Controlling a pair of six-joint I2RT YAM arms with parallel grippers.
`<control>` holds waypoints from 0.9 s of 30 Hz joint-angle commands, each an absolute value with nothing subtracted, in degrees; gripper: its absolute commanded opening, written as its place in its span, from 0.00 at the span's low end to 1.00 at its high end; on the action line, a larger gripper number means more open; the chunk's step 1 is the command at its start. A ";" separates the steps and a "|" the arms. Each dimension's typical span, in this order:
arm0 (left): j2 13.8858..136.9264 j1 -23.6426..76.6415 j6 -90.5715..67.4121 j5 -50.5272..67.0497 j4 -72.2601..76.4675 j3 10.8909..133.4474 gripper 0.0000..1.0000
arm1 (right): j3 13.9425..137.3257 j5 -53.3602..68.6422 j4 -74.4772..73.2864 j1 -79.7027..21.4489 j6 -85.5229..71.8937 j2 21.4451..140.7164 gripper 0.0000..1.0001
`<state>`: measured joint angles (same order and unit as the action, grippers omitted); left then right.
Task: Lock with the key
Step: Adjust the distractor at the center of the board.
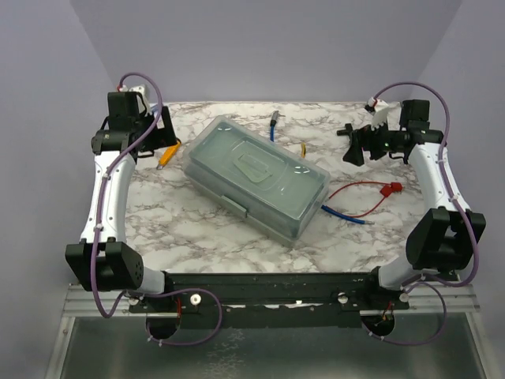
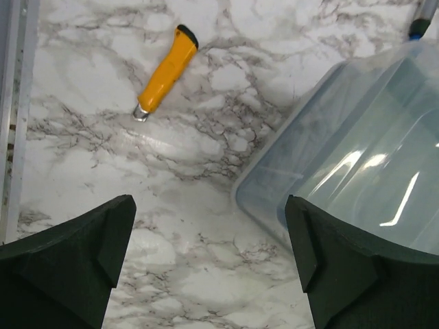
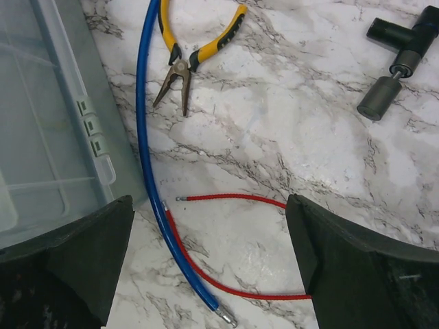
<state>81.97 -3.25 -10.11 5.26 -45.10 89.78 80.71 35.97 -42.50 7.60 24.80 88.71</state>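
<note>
On the white marbled tabletop (image 1: 181, 229), centre: translucent grey plastic lidded box (image 1: 256, 175), presumably the item to lock, long axis far-left to near-right; no key discernible. Left gripper (image 2: 209, 229) hovers beside its far-left corner, right gripper (image 3: 209, 223) beside its right end, neither clearly nearer; both point downward, jaws wide, empty.

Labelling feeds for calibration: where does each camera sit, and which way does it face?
Top external: above, behind the bases, looking down at table and clear box; both arms show.
Left wrist: rides that arm, facing down; open left gripper frames yellow tool, box corner.
Right wrist: facing down; open right gripper frames pliers, blue cable, red wire.
All share the box.
</note>
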 commanded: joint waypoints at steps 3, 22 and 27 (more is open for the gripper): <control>73.55 -2.92 -2.73 8.52 -46.13 76.53 0.99 | 79.11 39.15 -43.25 7.46 31.28 91.62 1.00; 80.45 -1.27 -12.89 22.29 -34.29 71.92 0.99 | 73.24 49.28 -44.36 -5.07 30.87 91.70 1.00; 85.47 -1.05 -13.82 21.33 -28.99 76.03 0.99 | 69.97 53.04 -41.96 -11.29 27.30 89.77 1.00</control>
<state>82.26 -1.67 -11.84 19.53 -36.42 70.98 72.05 46.06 -42.89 -6.55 31.07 92.05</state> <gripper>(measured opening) 0.988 0.998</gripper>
